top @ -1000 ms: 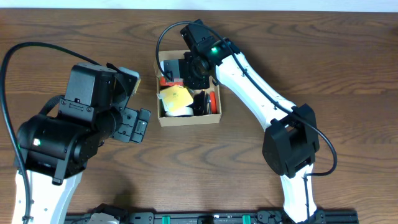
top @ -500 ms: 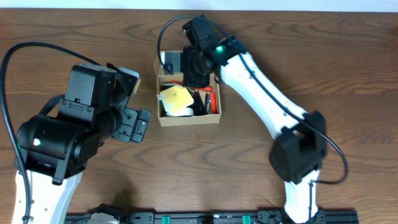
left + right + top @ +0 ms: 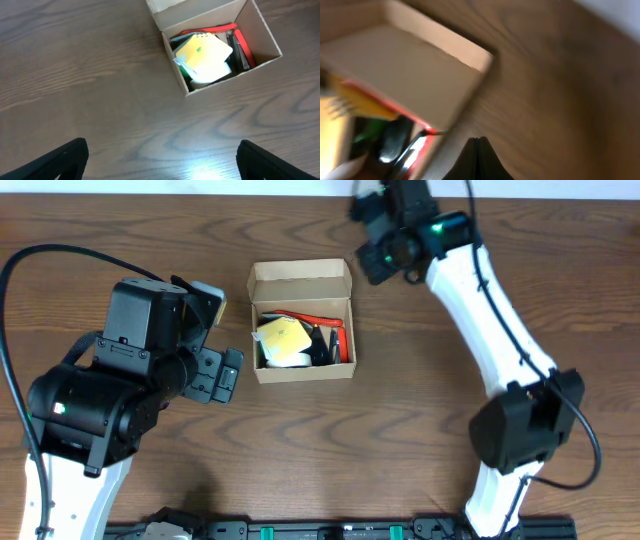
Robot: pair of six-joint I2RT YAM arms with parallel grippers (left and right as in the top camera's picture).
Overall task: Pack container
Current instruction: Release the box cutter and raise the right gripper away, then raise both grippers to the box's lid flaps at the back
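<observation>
Two empty grippers noted: left gripper spread wide near the small tan cardboard box mid brown wooden table, right gripper pinched closed beside its open flap lid, where the protruding yellow notepad could obstruct closing and skid the box.

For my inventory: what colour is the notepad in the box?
The notepad is yellow; left wrist view.

left arm is hovering over the worktop's left side, left gripper gaping wide; right arm is stretching to the far edge, right gripper pressing its fingers together.
</observation>
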